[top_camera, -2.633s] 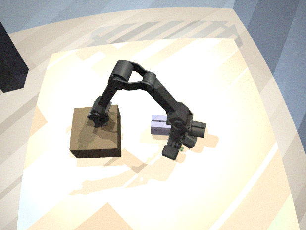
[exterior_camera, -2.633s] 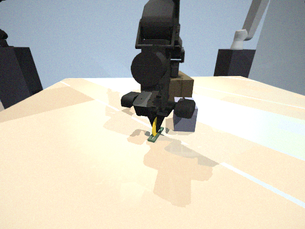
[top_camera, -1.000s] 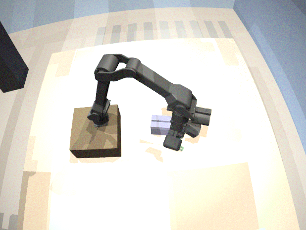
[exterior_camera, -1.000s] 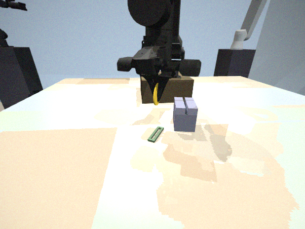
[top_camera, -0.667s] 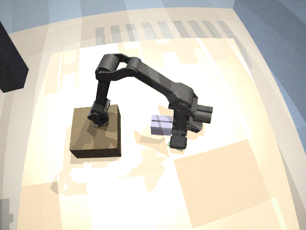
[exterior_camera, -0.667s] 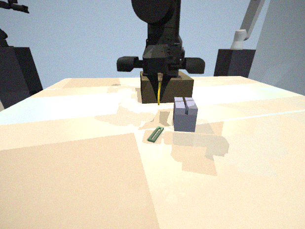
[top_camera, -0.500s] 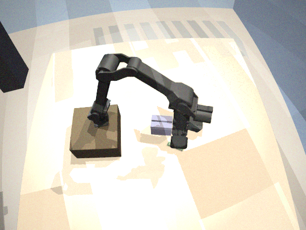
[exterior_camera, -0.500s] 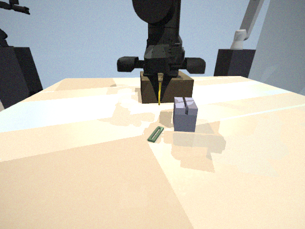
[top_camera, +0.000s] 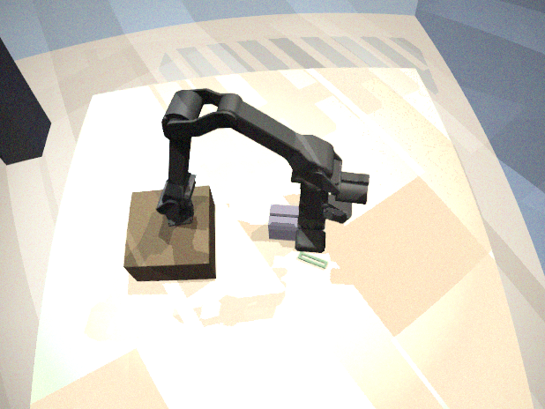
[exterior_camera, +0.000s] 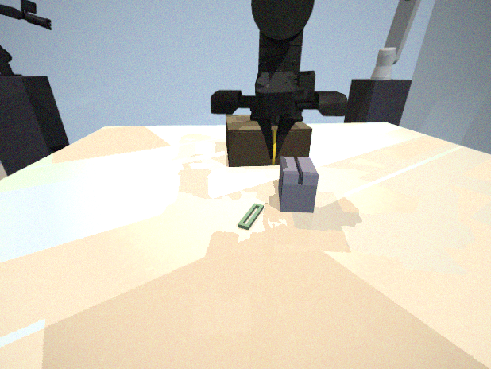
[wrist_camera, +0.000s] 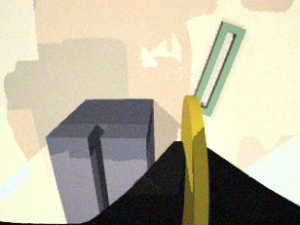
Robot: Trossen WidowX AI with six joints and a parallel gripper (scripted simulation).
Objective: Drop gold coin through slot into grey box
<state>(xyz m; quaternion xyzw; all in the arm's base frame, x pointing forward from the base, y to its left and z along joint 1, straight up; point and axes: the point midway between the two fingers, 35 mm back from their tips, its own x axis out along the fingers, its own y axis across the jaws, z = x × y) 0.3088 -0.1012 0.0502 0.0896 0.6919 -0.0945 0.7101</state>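
My gripper (exterior_camera: 274, 153) (top_camera: 309, 240) is shut on the gold coin (exterior_camera: 274, 147) (wrist_camera: 194, 182), which it holds edge-on and upright in the air. The coin hangs just left of the grey box (exterior_camera: 298, 187) (top_camera: 282, 222) (wrist_camera: 106, 156) in the exterior view, a little above its lid height. The box's narrow dark slot (exterior_camera: 299, 171) (wrist_camera: 98, 166) runs along its lid. The coin is beside the slot, not over it. The green holder (exterior_camera: 250, 215) (top_camera: 312, 260) (wrist_camera: 220, 68) lies empty on the table in front of the box.
The arm's brown base block (top_camera: 169, 238) (exterior_camera: 246, 143) stands behind the box. Dark stands (exterior_camera: 28, 119) and a white arm's pedestal (exterior_camera: 377, 99) sit beyond the table's far edge.
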